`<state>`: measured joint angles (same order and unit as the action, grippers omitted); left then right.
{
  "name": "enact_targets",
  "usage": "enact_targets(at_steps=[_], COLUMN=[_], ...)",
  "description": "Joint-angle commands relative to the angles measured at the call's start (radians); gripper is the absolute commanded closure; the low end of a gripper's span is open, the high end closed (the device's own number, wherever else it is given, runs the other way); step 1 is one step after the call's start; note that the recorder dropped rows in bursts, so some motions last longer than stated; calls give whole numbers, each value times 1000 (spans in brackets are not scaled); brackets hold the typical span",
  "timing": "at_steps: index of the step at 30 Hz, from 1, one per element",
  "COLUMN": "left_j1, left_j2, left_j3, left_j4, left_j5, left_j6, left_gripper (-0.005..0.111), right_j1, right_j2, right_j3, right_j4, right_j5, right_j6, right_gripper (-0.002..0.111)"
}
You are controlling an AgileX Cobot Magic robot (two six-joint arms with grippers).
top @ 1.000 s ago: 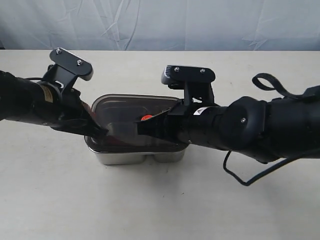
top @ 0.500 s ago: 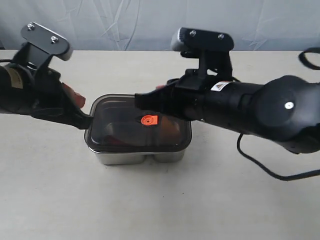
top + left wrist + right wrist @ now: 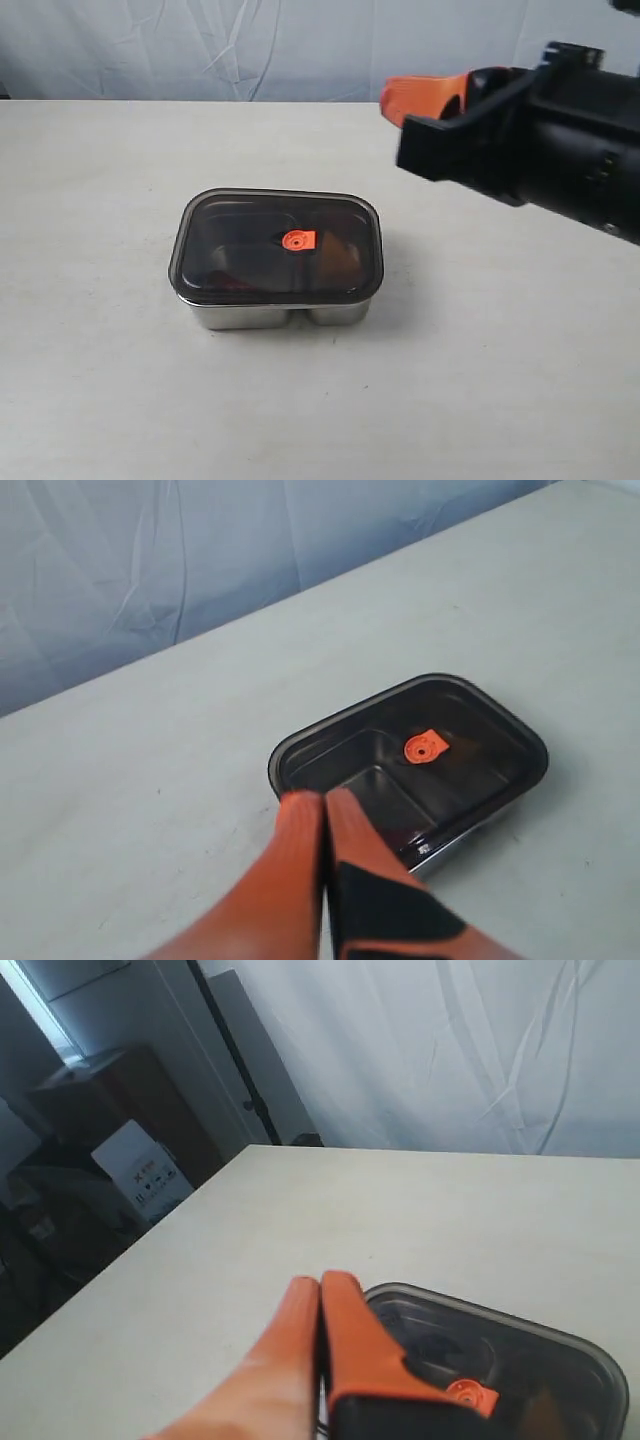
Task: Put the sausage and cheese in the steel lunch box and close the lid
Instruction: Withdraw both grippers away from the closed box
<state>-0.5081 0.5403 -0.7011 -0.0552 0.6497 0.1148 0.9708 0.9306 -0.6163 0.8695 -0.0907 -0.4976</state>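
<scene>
The pale counter carries the one item of the task, roughly at its centre in the exterior view. The right gripper is raised at the upper right of that view, well apart from the box. Its jaws are pressed together with nothing between them, as the right wrist view also shows. The left gripper is absent from the exterior view. Its wrist view shows its jaws likewise closed and empty, held above and short of the box.

The steel lunch box stands upright, and the lid lies flat on its rim with all four edges level. Through the dark plastic, an orange-brown mass taken to be the cheese shows in the smaller compartment. A dull red streak taken to be the sausage shows in the larger one. The tint makes both outlines uncertain. The orange valve sits at mid-lid.

Progress: loading and lidding appear complete. Whether the seal is fully pressed home cannot be read. Judged remaining: retreat of the arms only.

Change: about a second earlier both arms flanked the box, jaws close beside the lid. They have since withdrawn, the left one out of the exterior view. Box and lid have not moved.
</scene>
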Motion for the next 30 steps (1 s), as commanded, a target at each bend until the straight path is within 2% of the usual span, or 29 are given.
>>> enact_targets(at_steps=[1,7,11,14,20,25,30], left_j1=[-3,-3,-3,-3,-3,-3,-3], left_j2=[-176,-362,-471,-536,-540,-540,-540], left_j3=[46,74,74,74,82,143,160], left_j4=[-48,-92,-112,-115,-109,42,78], left_j5=[87,173,185,236,345,326,326], left_j6=[-2,-2,-2,-2,-9,-260,-317], left_gripper=[107,107,107,107,107,107,107], right_j1=[-3,-3,-3,-3,-3,-3,-3], right_j2=[-114,-152,-152,-152,-149,-75,135], right_j3=[93,177,185,185,185,180,94], right_j4=[-1,6,6,6,23,97,73], right_j5=[12,105,222,243,215,216,229], right_j6=[-1,-1,1,1,1,1,-34], right_gripper=[108,108,108,108,108,108,108])
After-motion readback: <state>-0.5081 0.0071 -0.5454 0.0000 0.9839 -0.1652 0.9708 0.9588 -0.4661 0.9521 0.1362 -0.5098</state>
